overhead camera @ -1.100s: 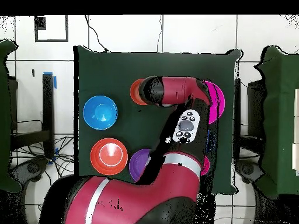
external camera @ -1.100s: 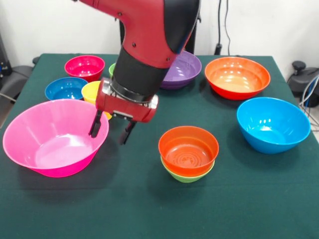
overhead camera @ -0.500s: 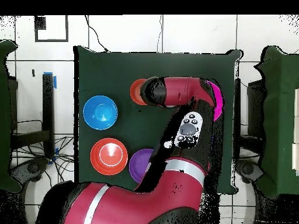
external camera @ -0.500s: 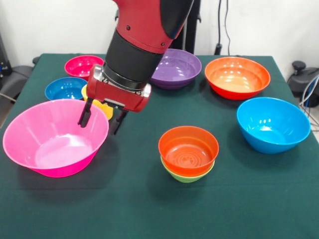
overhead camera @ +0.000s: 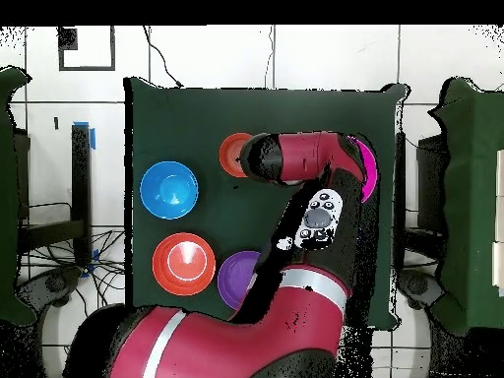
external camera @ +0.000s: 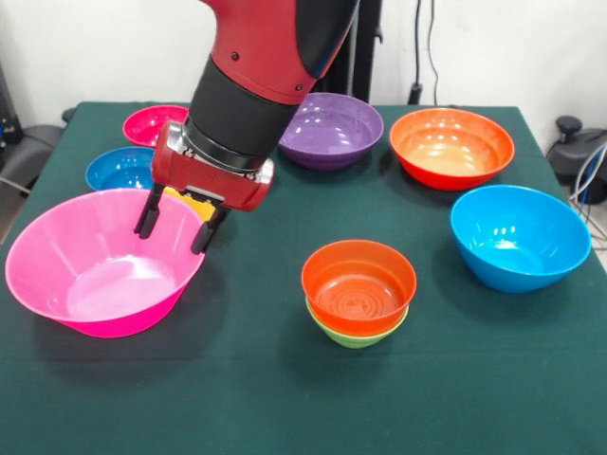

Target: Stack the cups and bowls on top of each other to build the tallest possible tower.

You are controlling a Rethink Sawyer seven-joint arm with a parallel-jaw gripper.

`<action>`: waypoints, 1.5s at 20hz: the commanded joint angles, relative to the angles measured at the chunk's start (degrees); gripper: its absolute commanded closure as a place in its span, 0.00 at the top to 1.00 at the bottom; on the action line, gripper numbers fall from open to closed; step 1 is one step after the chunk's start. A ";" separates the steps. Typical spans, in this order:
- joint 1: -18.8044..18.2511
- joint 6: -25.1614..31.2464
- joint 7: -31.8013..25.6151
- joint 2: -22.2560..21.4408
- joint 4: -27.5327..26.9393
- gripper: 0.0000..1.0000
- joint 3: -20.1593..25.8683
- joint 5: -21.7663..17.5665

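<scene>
Eight bowls are counted in the front view: pink (external camera: 102, 261), purple (external camera: 332, 130), big orange (external camera: 451, 146), light blue (external camera: 520, 236), magenta (external camera: 147, 124), dark blue (external camera: 120, 169), and an orange-red bowl (external camera: 358, 282) nested in a green one (external camera: 355, 334) at mid-table. One more bowl, a yellow one (external camera: 194, 203), is partly seen. The gripper (external camera: 172, 223) is held with fingers spread over the pink bowl's far rim. Overhead, some bowls are hidden by the arm (overhead camera: 295, 157).
</scene>
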 commanded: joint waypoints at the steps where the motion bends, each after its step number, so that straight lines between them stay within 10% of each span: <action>1: -0.31 -3.49 2.33 4.01 4.46 1.00 3.75 -4.09; 30: -1.35 -7.97 6.28 4.69 7.90 1.00 7.30 0.42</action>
